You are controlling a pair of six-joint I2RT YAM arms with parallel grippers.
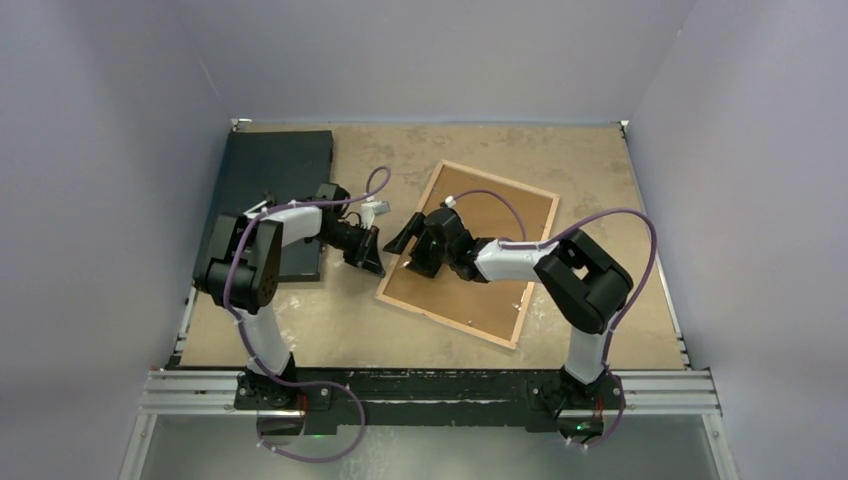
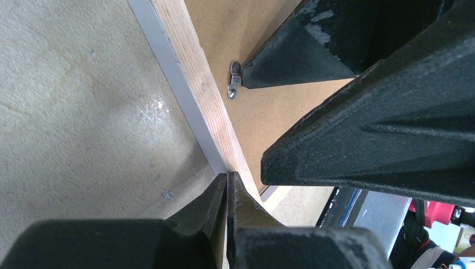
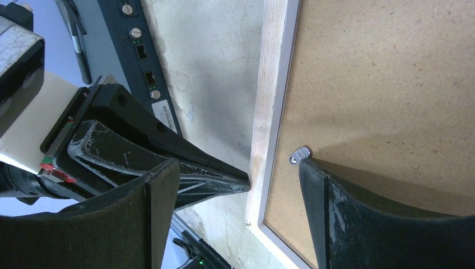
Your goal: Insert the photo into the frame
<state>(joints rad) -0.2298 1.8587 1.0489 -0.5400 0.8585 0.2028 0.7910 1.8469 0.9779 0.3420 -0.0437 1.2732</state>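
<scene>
My left gripper (image 2: 227,185) was pinched shut on nothing, its tips at the wooden rail of the frame (image 2: 193,84), low in the wrist view. My right gripper (image 3: 236,165) stood wide open, one finger down on the brown backing panel (image 3: 381,84) beside a small metal clip (image 3: 298,155), the other outside the rail. The frame lay back-up and tilted, mid-picture in the overhead view, on the table (image 1: 330,320).
</scene>
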